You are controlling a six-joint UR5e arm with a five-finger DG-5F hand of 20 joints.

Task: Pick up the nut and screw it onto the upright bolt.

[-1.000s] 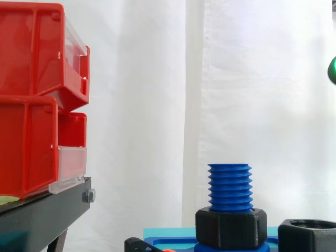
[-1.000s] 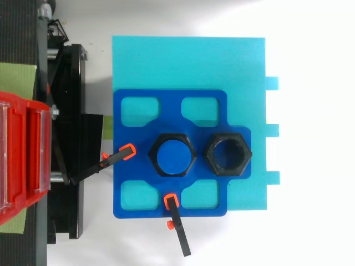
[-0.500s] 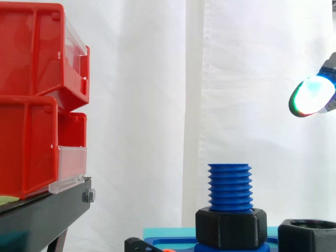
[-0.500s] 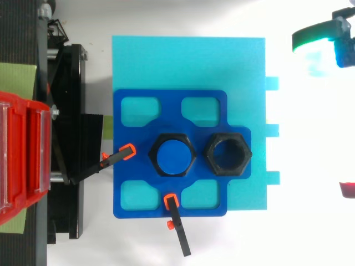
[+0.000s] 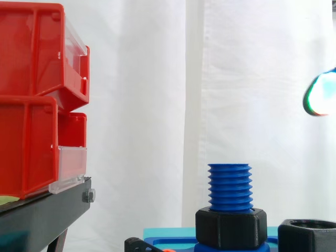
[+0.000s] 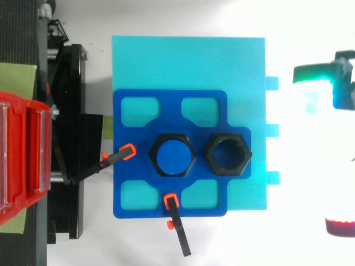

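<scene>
Fingers: we find the glowing pads spread well apart at the right edge of the top view, one green and one red. We read them as open, and they grip nothing.
Hand: the hand is off the right side of the fixture, well apart from both nuts. In the side view, one pad hangs well above the bolt top.
Loose nut: a black hexagonal plastic nut lies flat on the plate just right of the bolt, with its bore facing up.
Bolt: a blue plastic bolt stands upright. It has a coarse thread and a flat round top.
Seated nut: a second black hexagonal nut sits around the bolt's foot, and the thread above it is bare.
Plate: a dark blue plate with rounded cut-outs lies on a cyan board.
Clamps: two black clamps with orange tips touch the plate, one at its left edge and one at its lower edge.
Surroundings: we note red plastic bins on a black stand at the left, before a white curtain.
</scene>
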